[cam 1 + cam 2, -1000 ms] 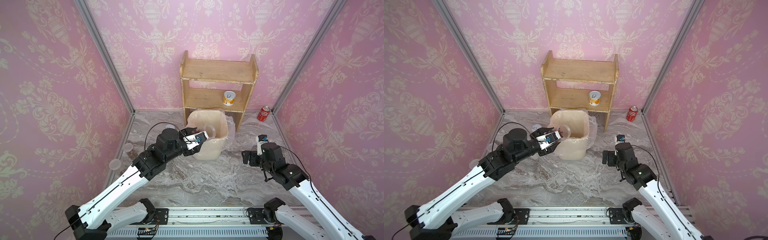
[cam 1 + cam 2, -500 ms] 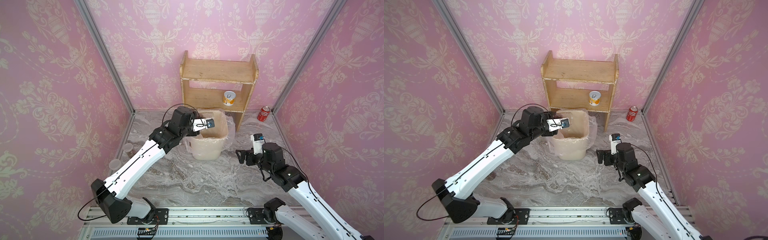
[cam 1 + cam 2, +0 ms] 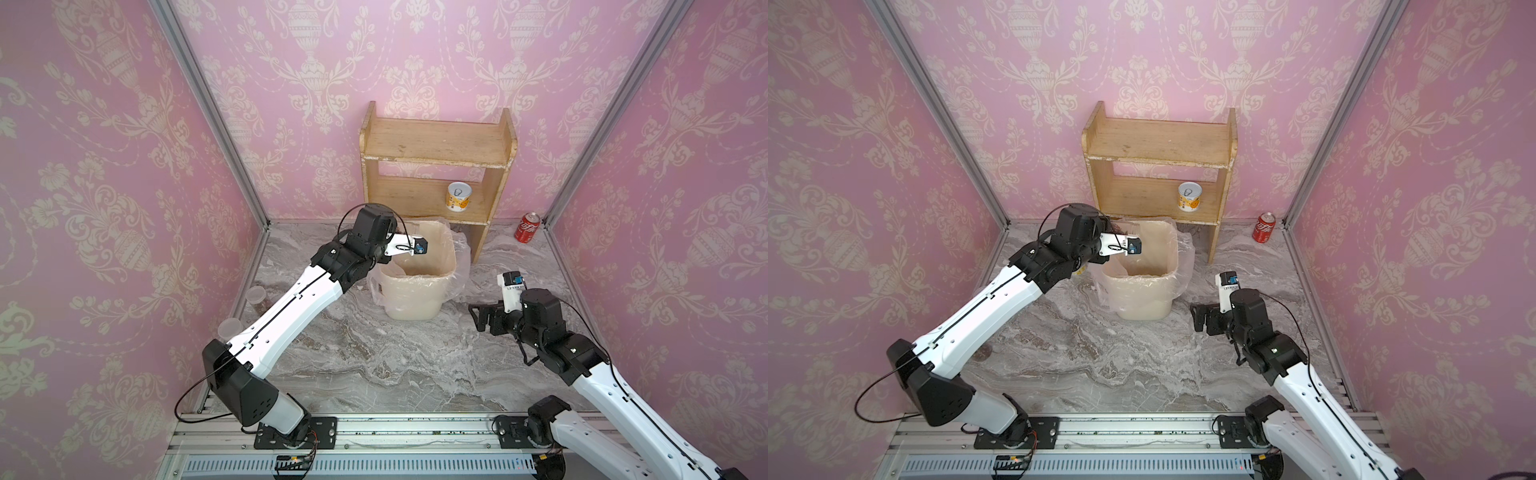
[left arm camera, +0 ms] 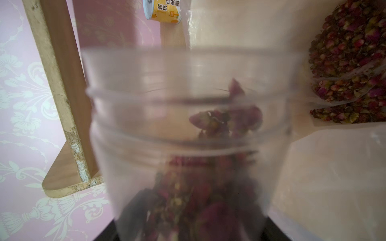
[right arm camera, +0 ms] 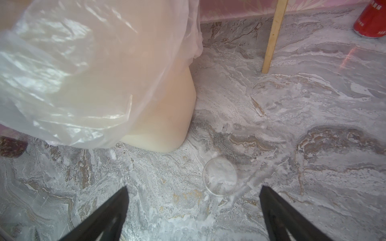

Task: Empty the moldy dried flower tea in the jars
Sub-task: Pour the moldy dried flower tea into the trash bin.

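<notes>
1. The left arm reaches far from its near-left base, wrist over the left rim of the lined bin (image 3: 411, 303). The left claw (image 4: 198, 225) is clenched around a clear jar (image 4: 188, 135).
2. The right arm is bent low on the right. The right claw (image 5: 192, 208) is spread wide and empty above the counter (image 3: 374, 365), with a round lid (image 5: 219, 177) just beyond its fingers.
3. The jar lies roughly on its side, long axis across the claw, mouth to the right. It holds dried flower tea (image 4: 208, 183), and a heap (image 4: 351, 62) lies in the bin.
4. The counter is grey marble and the walls are pink and patterned. A wooden shelf (image 3: 436, 141) at the far side carries a yellow tin (image 3: 459, 196), a red can (image 3: 528, 226) stands far right, and a second jar (image 3: 254, 296) and a third jar (image 3: 230, 329) stand by the left wall.
</notes>
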Robot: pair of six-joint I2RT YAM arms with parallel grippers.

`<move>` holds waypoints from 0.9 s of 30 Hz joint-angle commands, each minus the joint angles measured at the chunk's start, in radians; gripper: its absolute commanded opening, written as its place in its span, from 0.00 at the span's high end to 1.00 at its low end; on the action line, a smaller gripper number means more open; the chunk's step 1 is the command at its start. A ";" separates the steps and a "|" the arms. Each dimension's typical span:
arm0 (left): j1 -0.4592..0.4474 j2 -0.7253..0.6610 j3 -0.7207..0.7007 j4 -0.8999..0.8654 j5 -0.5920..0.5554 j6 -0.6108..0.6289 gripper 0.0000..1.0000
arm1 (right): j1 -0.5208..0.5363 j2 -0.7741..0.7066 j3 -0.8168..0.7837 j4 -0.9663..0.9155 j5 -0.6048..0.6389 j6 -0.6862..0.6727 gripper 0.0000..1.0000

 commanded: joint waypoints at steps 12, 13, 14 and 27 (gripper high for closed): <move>0.010 0.052 0.021 0.096 -0.153 0.293 0.67 | -0.006 -0.021 -0.038 0.018 -0.024 0.032 0.00; 0.010 0.053 0.020 0.105 -0.155 0.307 0.67 | -0.006 -0.022 -0.041 0.018 -0.024 0.033 0.00; 0.010 0.055 0.018 0.111 -0.155 0.322 0.67 | -0.006 -0.020 -0.042 0.019 -0.025 0.034 0.00; 0.010 0.067 -0.035 0.196 -0.190 0.477 0.65 | -0.006 -0.035 -0.066 0.013 -0.027 0.045 0.00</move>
